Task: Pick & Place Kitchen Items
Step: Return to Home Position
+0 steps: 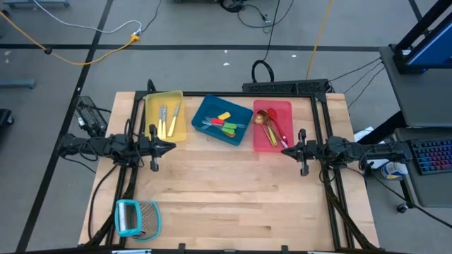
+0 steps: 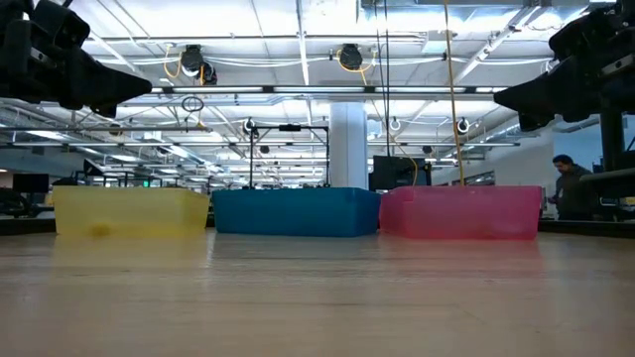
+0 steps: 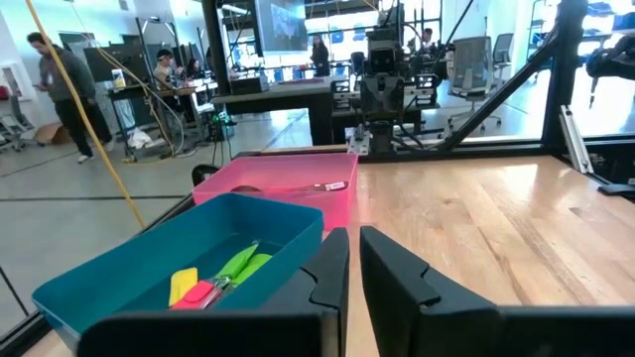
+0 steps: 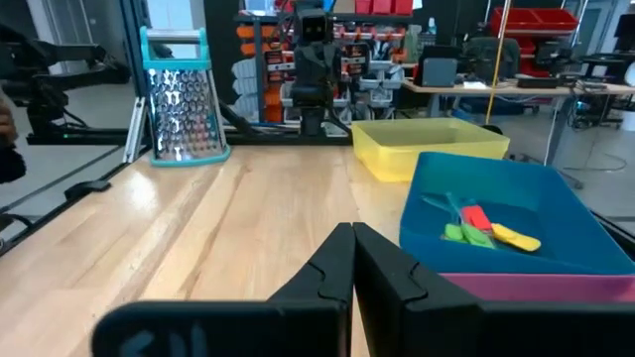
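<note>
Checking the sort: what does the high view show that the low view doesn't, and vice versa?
Only the high view: cream-handled knives in the yellow tray, green, yellow and red tools in the blue tray, spoons in the red tray, plus the teal-framed grater on the left arm's side. Only the low view: the room behind, with a person beyond the red tray. Both: the three trays in a row, the left tool and right tool either side.

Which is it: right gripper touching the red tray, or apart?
Apart. The low view shows the right gripper hanging high above the red tray, with the room's background plainly visible between them.
</note>
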Robot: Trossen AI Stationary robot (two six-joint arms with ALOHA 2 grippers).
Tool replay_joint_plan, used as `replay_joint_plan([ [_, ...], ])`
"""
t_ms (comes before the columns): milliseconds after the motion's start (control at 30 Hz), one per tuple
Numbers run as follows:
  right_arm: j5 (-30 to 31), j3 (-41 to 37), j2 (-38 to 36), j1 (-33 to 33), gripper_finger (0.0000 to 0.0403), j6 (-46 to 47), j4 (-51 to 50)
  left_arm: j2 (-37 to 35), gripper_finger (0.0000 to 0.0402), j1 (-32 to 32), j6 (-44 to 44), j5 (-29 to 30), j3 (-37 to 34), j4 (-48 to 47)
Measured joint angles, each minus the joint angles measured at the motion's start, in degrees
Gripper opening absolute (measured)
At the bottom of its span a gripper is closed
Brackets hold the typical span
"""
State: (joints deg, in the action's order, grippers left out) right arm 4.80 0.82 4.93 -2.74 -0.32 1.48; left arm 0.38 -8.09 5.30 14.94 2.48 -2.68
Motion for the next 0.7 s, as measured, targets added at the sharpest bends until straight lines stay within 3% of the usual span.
replay_joint_plan([
  [700, -0.1, 0.0, 1.9, 0.0, 0.0, -2.0, 0.4, 0.0, 0.0037, 0.0, 0.5, 0.0, 0.0, 0.0],
])
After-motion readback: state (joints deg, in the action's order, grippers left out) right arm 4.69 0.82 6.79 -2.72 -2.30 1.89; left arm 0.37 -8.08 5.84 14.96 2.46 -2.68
